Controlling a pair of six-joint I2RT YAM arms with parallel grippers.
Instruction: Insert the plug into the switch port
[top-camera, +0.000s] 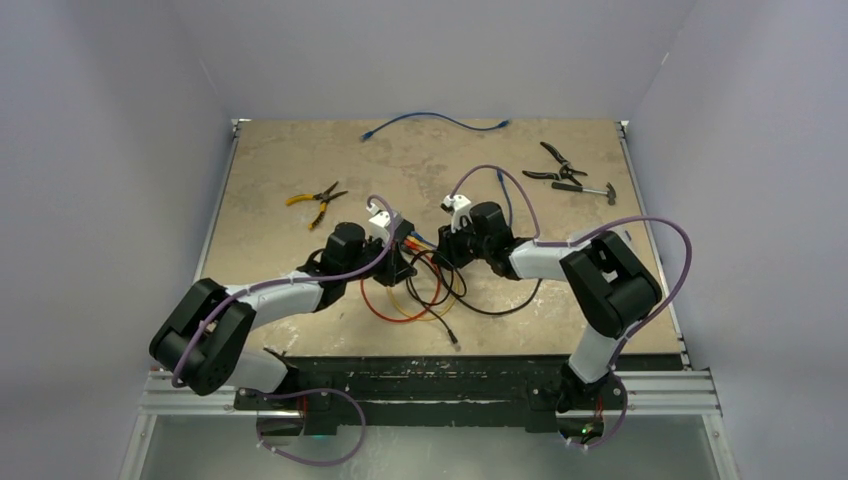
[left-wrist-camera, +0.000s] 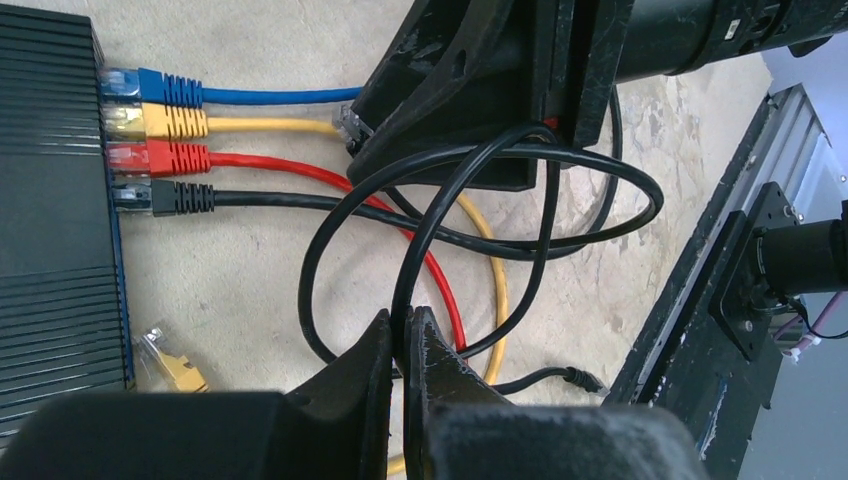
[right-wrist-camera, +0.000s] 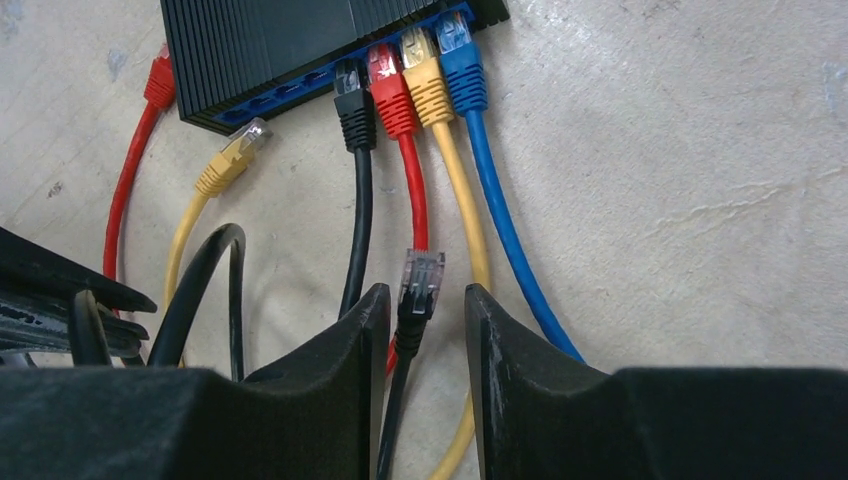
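Note:
The switch (right-wrist-camera: 270, 50), a flat black box, lies on the table and also shows in the left wrist view (left-wrist-camera: 50, 200). Blue (right-wrist-camera: 458, 65), yellow (right-wrist-camera: 425, 75), red (right-wrist-camera: 390, 90) and black (right-wrist-camera: 352, 105) plugs sit side by side in its ports. My right gripper (right-wrist-camera: 425, 295) is open, with a clear plug on a black cable (right-wrist-camera: 420, 280) standing between its fingers, a short way in front of the ports. My left gripper (left-wrist-camera: 408, 335) is shut on a loop of black cable (left-wrist-camera: 420, 250). In the top view both grippers meet at mid-table, the left (top-camera: 400, 268) and the right (top-camera: 445, 250).
A loose yellow plug (right-wrist-camera: 240, 145) lies at the switch's free ports and a loose red plug beside its short end. Another loose black plug (left-wrist-camera: 585, 378) lies near the front edge. Yellow-handled pliers (top-camera: 315, 200), a blue cable (top-camera: 435, 120), black-handled pliers (top-camera: 555, 165) and a hammer (top-camera: 585, 188) lie farther back.

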